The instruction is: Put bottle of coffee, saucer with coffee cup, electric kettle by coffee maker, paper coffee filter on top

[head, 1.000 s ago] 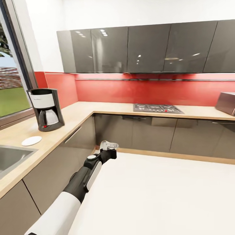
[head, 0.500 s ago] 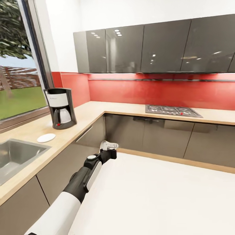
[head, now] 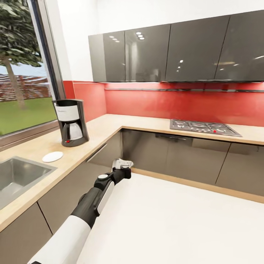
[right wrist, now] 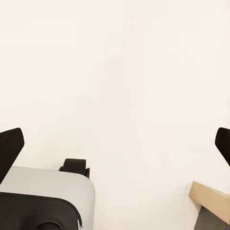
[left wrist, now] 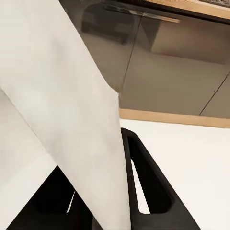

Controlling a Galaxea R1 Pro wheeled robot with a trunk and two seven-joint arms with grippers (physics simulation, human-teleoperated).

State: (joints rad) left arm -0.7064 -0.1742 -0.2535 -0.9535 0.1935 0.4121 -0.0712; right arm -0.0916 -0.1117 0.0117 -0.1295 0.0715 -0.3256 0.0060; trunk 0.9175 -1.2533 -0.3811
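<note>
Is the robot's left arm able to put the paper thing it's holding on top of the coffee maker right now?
Probably not yet. The left gripper hangs low over the floor, below the countertop edge, and the coffee maker stands well off by the window.

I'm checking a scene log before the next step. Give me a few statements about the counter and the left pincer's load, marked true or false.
1. The coffee maker stands on the kitchen countertop. True.
2. The saucer lies between coffee maker and sink. True.
3. A cup sits on the saucer. False: it is bare.
4. The left pincer holds something white. True: it looks like the paper coffee filter.
5. The right pincer is shut. False: its fingers stand wide apart.
</note>
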